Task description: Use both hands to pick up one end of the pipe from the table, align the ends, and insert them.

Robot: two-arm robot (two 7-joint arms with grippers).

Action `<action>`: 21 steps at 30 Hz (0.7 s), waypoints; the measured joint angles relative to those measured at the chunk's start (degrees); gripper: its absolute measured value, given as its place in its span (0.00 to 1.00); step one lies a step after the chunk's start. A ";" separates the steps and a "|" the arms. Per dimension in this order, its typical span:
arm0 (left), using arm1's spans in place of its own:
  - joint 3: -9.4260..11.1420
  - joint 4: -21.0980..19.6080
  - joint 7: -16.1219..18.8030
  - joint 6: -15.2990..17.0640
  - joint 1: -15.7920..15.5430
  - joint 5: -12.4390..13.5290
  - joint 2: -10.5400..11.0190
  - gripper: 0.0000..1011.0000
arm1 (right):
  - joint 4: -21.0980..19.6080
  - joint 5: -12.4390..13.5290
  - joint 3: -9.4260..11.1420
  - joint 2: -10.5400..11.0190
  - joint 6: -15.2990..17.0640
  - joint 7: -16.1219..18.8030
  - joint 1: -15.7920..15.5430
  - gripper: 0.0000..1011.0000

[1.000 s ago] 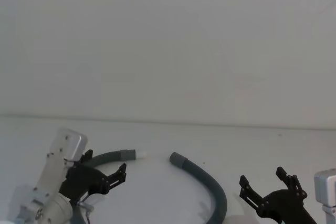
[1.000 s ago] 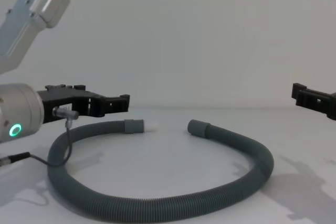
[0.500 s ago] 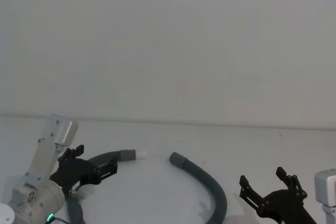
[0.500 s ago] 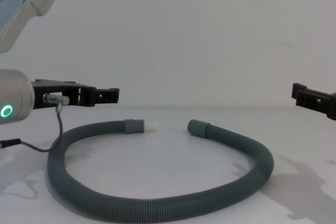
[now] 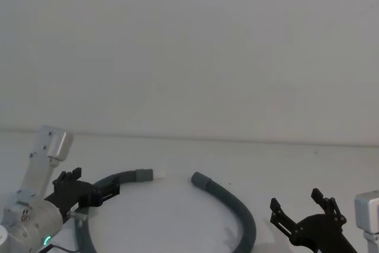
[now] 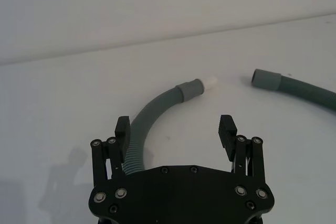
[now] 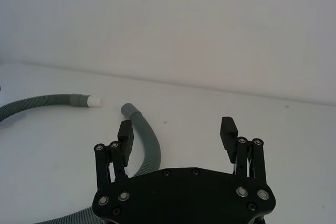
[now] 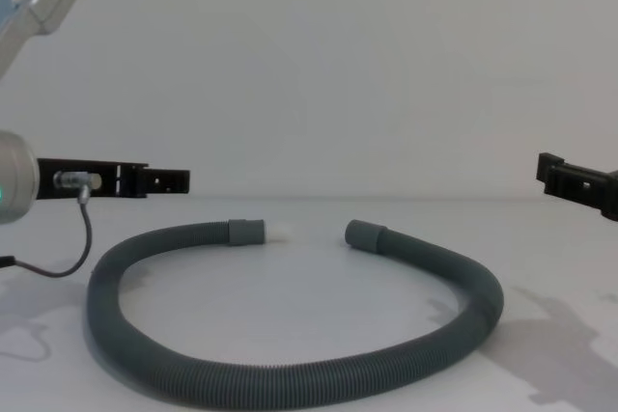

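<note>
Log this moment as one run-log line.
left tool: open, empty, over left bend of pipe | right tool: open, empty, at right | spigot cuff and plain cuff: apart, on table | stage: nothing grasped

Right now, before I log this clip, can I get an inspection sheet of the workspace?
Surface: white table, matte.
Job's things: pipe lies in an open loop; spigot cuff and plain cuff face each other, apart, not joined.
Clutter: nothing seen.
Grippers: left gripper open, empty, in the air left of the spigot cuff; right gripper open, empty, off to the right.
Cables: thin black cable hangs from the left wrist.
Surroundings: plain white wall.
</note>
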 joint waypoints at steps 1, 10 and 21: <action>0.00 0.00 0.00 0.00 0.00 0.00 0.00 0.99 | 0.00 0.00 0.00 0.00 0.00 0.00 0.00 1.00; -0.75 2.16 0.09 1.34 -0.75 -0.13 -0.44 0.99 | 0.00 0.00 0.00 0.00 0.00 0.00 0.00 1.00; 0.85 5.81 -2.26 4.13 -4.06 1.36 0.66 0.99 | 0.00 0.00 0.00 0.00 0.00 0.00 0.00 1.00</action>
